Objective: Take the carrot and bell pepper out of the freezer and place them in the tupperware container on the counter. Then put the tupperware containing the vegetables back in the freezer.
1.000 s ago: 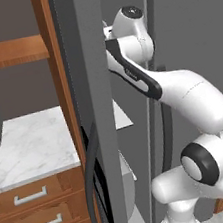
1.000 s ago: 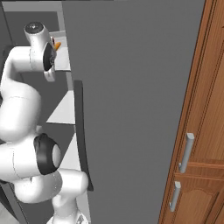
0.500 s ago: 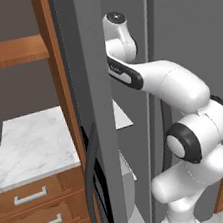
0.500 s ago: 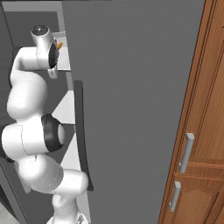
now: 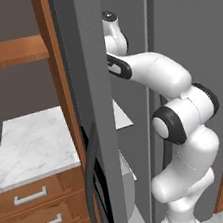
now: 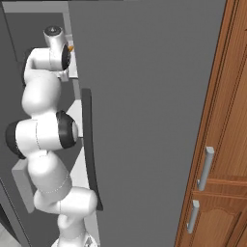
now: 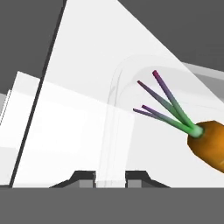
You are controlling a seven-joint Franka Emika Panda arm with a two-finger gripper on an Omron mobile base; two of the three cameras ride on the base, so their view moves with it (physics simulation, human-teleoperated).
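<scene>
In the hand view, the carrot (image 7: pixel 209 147) lies in the clear tupperware container on a white shelf of the freezer (image 6: pixel 144 96), at 2 o'clock from the gripper (image 7: pixel 110 178). Its long axis runs 10 to 4 o'clock, greens toward 10. Fingers stand slightly parted, holding nothing.

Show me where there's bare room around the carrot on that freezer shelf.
The white shelf lies bare left of the container, out to the dark wall. It is crowded on the right, where the carrot's green stalks spread. The gripper faces the bare part.

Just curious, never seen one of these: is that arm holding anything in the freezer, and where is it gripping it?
Nothing is held. The end effector is empty; the carrot lies apart, off to one side.
</scene>
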